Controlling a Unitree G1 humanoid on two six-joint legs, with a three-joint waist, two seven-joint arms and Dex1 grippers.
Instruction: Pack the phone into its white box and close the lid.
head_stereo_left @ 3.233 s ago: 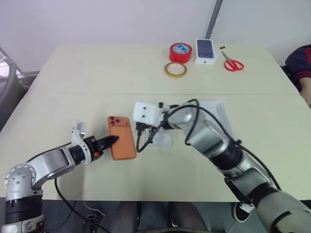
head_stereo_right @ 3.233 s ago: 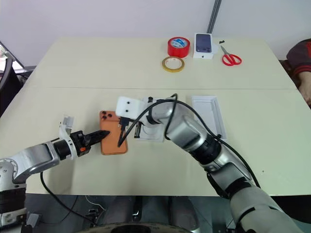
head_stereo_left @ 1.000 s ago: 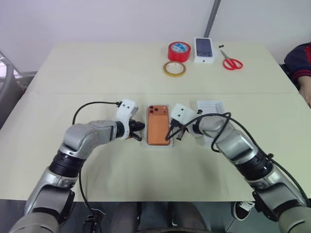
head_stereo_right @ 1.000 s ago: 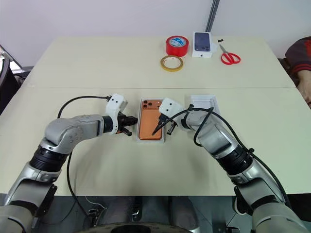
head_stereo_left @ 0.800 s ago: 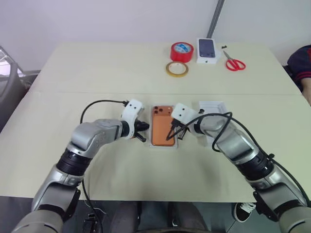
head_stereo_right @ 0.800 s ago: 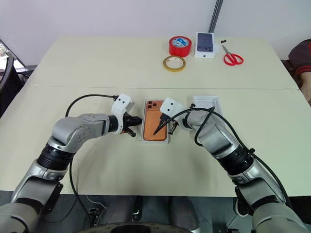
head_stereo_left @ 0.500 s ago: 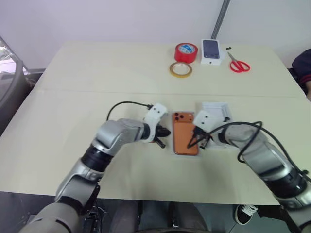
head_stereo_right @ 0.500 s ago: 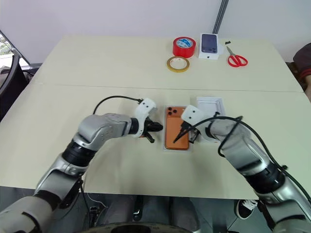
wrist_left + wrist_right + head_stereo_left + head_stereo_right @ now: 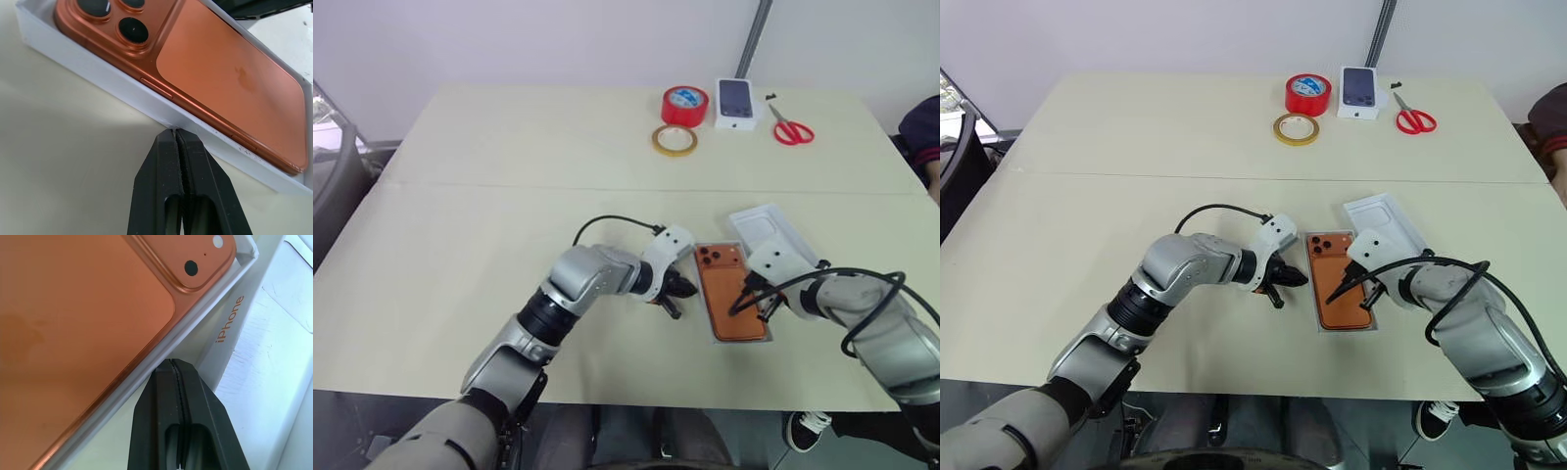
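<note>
Both arms have swung to the robot's right since a second ago, and the white box (image 9: 725,333) with the phone (image 9: 729,303) has slid along between them. Left gripper (image 9: 176,133) and right gripper (image 9: 172,363) are pinched closed, empty, tips pressed against the box's opposite long walls. Orange-copper, lenses up, the phone lies flat inside, beside the white lid (image 9: 766,227).

Bright even light, soft shadows, sharp frames.

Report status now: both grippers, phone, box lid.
Left gripper shut, right gripper shut, flanking box. Phone inside. Lid off, beside.
</note>
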